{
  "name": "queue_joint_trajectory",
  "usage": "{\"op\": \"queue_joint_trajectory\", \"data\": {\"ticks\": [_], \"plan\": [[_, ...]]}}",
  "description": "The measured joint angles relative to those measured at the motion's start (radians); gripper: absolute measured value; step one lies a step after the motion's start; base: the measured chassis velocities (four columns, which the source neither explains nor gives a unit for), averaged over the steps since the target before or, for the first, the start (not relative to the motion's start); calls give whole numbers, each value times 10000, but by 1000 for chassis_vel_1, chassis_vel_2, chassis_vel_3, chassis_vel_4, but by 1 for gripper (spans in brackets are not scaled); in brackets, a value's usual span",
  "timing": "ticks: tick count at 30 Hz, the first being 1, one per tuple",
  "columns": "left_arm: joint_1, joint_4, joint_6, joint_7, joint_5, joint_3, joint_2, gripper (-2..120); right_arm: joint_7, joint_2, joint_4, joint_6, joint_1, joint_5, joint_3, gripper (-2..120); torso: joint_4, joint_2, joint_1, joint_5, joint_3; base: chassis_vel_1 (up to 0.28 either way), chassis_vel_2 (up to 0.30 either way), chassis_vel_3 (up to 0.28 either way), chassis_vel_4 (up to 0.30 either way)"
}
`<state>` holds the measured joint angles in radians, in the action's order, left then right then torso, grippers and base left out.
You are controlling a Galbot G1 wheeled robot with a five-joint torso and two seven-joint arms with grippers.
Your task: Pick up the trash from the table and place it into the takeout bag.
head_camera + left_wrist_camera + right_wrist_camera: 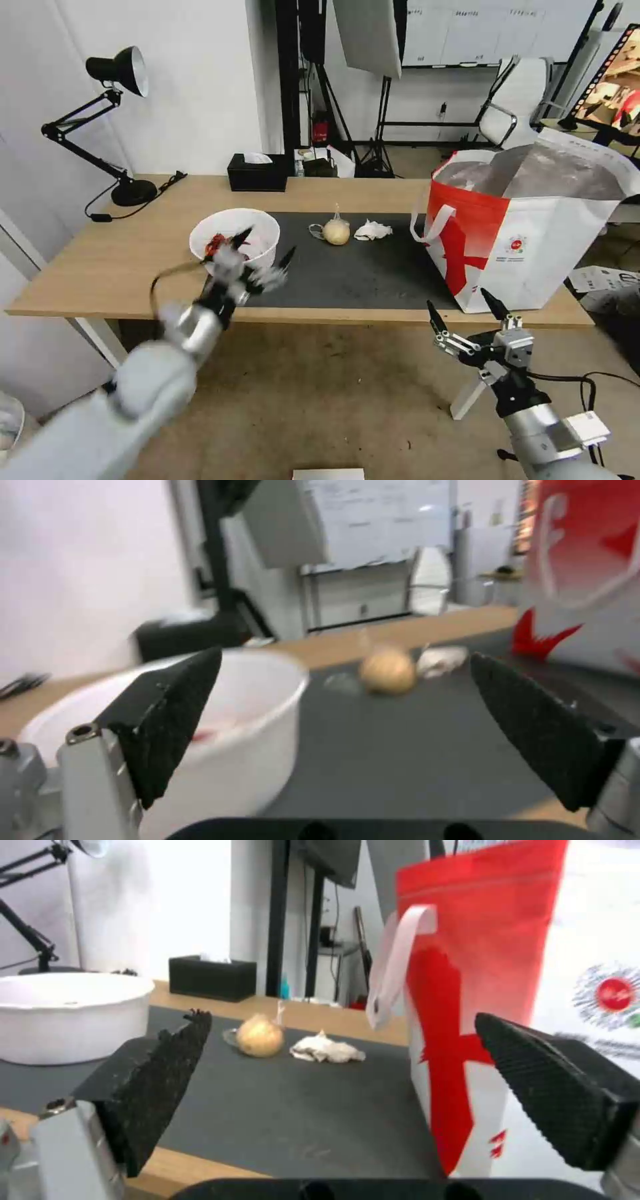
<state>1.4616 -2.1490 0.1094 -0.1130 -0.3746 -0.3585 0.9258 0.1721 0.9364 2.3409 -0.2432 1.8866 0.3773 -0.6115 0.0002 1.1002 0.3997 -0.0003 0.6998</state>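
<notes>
Light wood forms the long table point(133, 247), with a dark grey mat point(360, 273) laid across its middle. On the mat's left edge a white round bowl point(257, 230) with red food scraps is seen. Further right, near the mat's far edge, a knotted clear bag around a beige ball point(336, 231) is placed, and a crumpled white napkin point(372, 231) lies just beside it. At the right end of the table the takeout bag point(533, 220) stands upright and open, foil lining showing, white loop handle hanging. The left gripper point(265, 255) is held at the bowl's near side, jaws spread wide, one fingertip over the bowl. The right gripper point(465, 312) is held above table height at the table's near edge, before the takeout bag, jaws apart. A black tissue box point(257, 173) and a black desk lamp point(110, 127) are set along the far edge.
</notes>
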Motion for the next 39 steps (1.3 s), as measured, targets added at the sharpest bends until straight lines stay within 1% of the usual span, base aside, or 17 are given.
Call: {"op": "queue_joint_trajectory", "data": {"ticks": [1, 3, 4, 5, 6, 7, 8, 10, 13, 15, 18, 29, 34, 39], "plan": [[0, 0, 0, 0, 0, 0, 0, 100, 0, 0, 0, 0, 0, 0, 0, 100, 0, 0, 0, 0, 0, 0, 0, 0, 0], [1206, -17, 578, 30, 862, -661, 1033, 100, -60, 41, -73, -411, 215, -11, -212, 100, -3, 1, 0, 4, -1, 0, 0, 0, 0], [1206, -17, 578, 30, 862, -661, 1033, 100, -60, 41, -73, -411, 215, -11, -212, 100, -3, 1, 0, 4, -1, 0, 0, 0, 0], [1662, 43, 845, 40, 1247, -893, 1505, 100, -155, 101, -229, -724, 271, 0, -262, 100, -1, 0, 0, 1, 0, 0, 0, 0, 0], [1957, 147, 1107, 66, 1562, -1033, 1821, 100, -266, 194, -438, -1017, 317, 3, -264, 100, 0, 0, 0, 5, 0, 0, 0, 0, 0], [1957, 147, 1107, 66, 1562, -1033, 1821, 100, -266, 194, -438, -1017, 317, 3, -264, 100, 0, 0, 0, 5, 0, 0, 0, 0, 0], [2280, 282, 1411, 97, 1927, -1127, 2136, 100, -395, 332, -730, -1351, 343, -29, -193, 100, -3, -1, 0, 4, 0, 0, 0, 0, 0], [2648, 409, 1684, 135, 2350, -1183, 2467, 100, -528, 611, -1228, -1757, 357, -226, 16, 100, -2, -2, 0, 6, 1, 0, 0, 0, 0], [2748, 470, 1765, 138, 2504, -1184, 2599, 100, -564, 765, -1486, -1907, 356, -301, 142, 100, -4, -1, 0, 7, 0, 0, 0, 0, 0], [2806, 599, 1869, 145, 2727, -1152, 2843, 100, -633, 969, -1892, -2093, 299, -346, 317, 100, -4, -2, 1, 5, 1, 0, 0, 0, 0], [2837, 603, 1874, 145, 2759, -1113, 3011, 100, -714, 1002, -2036, -2159, 279, -349, 385, 100, -4, -2, 2, 3, 2, 0, 0, 0, 0], [2878, 524, 1837, 214, 2811, -1073, 3171, 100, -741, 907, -1856, -2080, 238, -337, 513, 100, -4, -2, 3, 3, 2, 0, 0, 0, 0], [2933, 603, 1859, 323, 2888, -1015, 3354, 100, -742, 681, -1866, -2022, 203, -308, 599, 100, -2, -3, 2, 3, 2, 0, 0, 0, 0], [2904, 656, 1861, 352, 2884, -1012, 3318, 100, -742, 561, -1912, -2002, 198, -276, 599, 100, -2, -2, 2, 2, 2, 0, 0, 0, 0]]}}
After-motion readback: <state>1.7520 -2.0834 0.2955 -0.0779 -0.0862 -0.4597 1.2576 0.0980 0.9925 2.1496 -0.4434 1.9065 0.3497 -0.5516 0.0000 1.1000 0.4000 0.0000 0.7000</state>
